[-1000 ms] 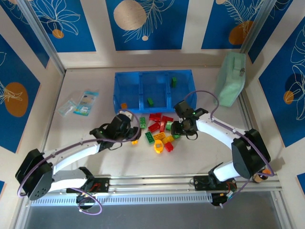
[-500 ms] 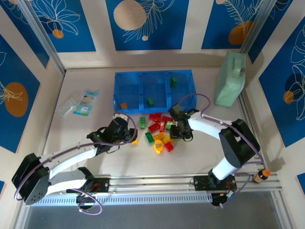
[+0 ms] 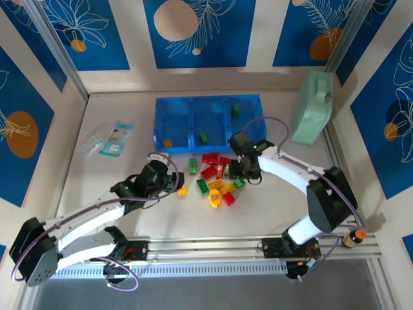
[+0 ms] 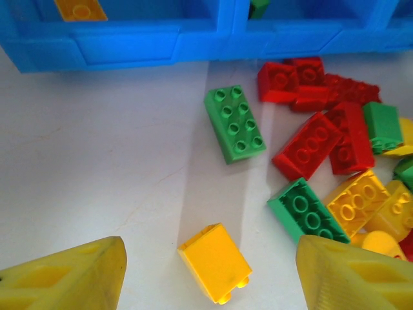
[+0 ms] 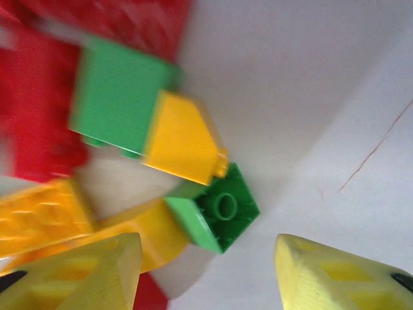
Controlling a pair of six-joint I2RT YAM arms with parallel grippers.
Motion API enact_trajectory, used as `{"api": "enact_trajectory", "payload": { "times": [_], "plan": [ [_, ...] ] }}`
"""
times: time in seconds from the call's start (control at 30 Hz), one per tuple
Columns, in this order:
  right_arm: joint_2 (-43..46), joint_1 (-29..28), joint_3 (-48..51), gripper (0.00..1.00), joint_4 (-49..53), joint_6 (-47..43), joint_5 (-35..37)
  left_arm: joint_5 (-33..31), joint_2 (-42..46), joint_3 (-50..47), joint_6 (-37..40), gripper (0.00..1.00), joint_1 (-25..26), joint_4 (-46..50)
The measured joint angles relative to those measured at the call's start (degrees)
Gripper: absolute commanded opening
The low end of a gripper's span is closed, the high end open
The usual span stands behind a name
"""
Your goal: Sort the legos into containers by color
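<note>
The legos (image 3: pixel 216 177) are lying heaped on the table (image 3: pixel 193 216), just in front of the blue tray (image 3: pixel 177 116) — a few are sitting in its compartments. The left gripper (image 4: pixel 210 284) is hovering, fingers apart and empty, at a lone yellow brick (image 4: pixel 214 263). The right gripper (image 5: pixel 206 271) is hanging spread — nothing held — by a small green brick (image 5: pixel 216 216).

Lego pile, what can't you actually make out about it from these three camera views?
- Right wrist view: the red bricks at the left are smeared by blur; their studs and number cannot be told.
- Left wrist view: the orange brick in the blue tray is cut off by the top edge.
- Top view: the right gripper covers part of the lego pile; anything beneath it is hidden.
</note>
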State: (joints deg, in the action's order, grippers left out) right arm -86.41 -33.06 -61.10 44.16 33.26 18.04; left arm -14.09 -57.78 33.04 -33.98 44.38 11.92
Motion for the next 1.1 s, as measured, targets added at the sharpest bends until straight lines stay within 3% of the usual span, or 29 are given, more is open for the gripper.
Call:
{"api": "enact_trajectory", "payload": {
  "times": [0.17,0.37,0.63,1.1],
  "plan": [
    [-1.8,9.3,-19.6,0.57,-0.4,-4.1,-1.6,-0.2,2.0,0.3,1.0,0.7,0.0,0.7],
    [-21.7,16.8,-43.5,0.52,-1.1,-8.7,-3.2,-0.6,6.4,0.7,1.5,0.7,0.0,4.5],
    [-45.6,18.2,-62.2,0.49,3.4,-12.1,-3.3,-1.4,16.7,0.1,1.4,0.7,0.0,9.0],
    [-58.1,18.5,-82.2,0.48,6.8,-15.1,-3.2,-3.7,22.0,-1.9,1.3,0.7,0.0,16.6]
  ]
}}
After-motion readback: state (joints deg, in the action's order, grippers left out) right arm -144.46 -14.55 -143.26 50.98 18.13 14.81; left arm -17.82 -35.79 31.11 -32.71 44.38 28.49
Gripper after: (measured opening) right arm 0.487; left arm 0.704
